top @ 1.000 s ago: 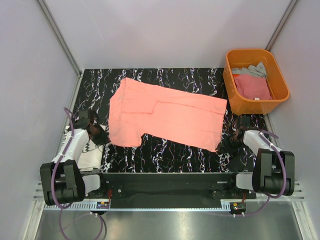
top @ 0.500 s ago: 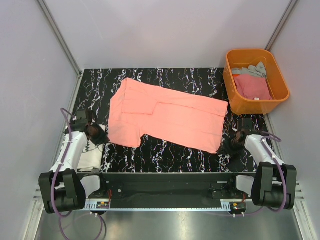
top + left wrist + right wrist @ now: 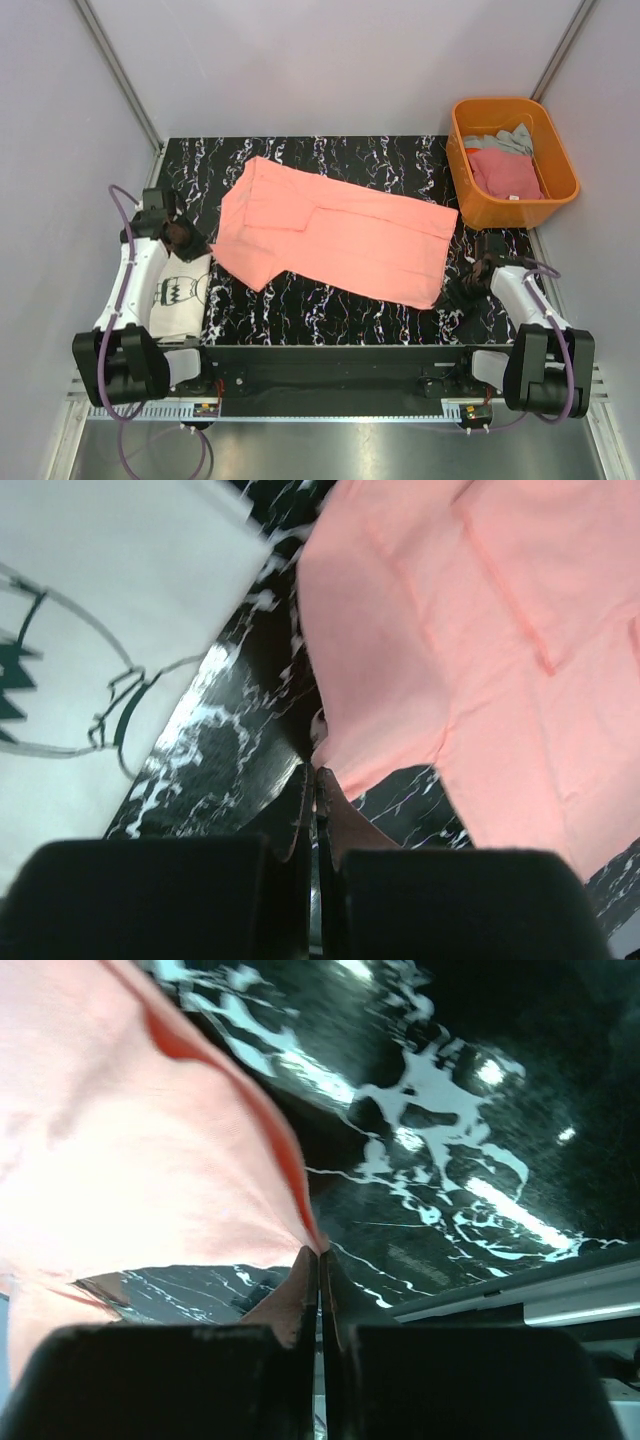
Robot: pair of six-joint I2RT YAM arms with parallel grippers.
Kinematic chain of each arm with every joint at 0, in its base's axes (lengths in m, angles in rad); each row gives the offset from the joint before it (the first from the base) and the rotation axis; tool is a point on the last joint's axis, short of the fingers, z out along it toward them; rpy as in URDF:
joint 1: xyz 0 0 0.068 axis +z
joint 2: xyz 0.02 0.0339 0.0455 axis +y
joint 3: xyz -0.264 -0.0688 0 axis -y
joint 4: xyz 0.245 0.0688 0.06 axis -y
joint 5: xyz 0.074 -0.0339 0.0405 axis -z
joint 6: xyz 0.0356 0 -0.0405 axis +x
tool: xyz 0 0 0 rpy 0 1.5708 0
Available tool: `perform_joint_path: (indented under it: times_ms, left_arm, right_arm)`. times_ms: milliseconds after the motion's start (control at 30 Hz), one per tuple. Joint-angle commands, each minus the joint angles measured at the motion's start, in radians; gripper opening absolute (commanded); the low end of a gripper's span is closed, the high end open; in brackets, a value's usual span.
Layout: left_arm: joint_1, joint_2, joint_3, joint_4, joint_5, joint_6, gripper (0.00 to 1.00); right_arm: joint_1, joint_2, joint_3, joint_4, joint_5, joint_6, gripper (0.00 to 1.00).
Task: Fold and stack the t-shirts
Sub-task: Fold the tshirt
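A plain salmon-pink t-shirt (image 3: 340,235) lies spread across the black marbled table (image 3: 320,310). My left gripper (image 3: 200,243) is shut on the shirt's left edge; in the left wrist view the closed jaws (image 3: 318,772) pinch a corner of the pink cloth (image 3: 480,630). My right gripper (image 3: 450,293) is shut on the shirt's near right corner; in the right wrist view the jaws (image 3: 320,1253) pinch the lifted cloth (image 3: 130,1160). A folded white t-shirt with black print (image 3: 178,295) lies at the near left, beside my left arm, and also shows in the left wrist view (image 3: 100,610).
An orange plastic tub (image 3: 458,165) stands at the far right with a deeper pink shirt (image 3: 505,172) and a grey one (image 3: 505,140) in it. Grey walls enclose the table on three sides. A metal rail runs along the near edge.
My left gripper has moved toward the far side, dragging the shirt's left edge with it and uncovering more of the white shirt. The right gripper has barely moved.
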Motion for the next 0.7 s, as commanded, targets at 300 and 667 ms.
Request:
perform_joint_path:
  times_ms: [300, 667]
  left_arm:
    - [-0.124, 0.37, 0.454, 0.118, 0.033, -0.054, 0.0]
    - [-0.156, 0.613, 0.764, 0.121, 0.076, -0.12, 0.0]
  right_arm:
    - [-0.003, 0.19, 0.312, -0.032, 0.104, -0.151, 0.0]
    - [-0.003, 0.366, 0.47, -0.003, 0.202, -0.289, 0.0]
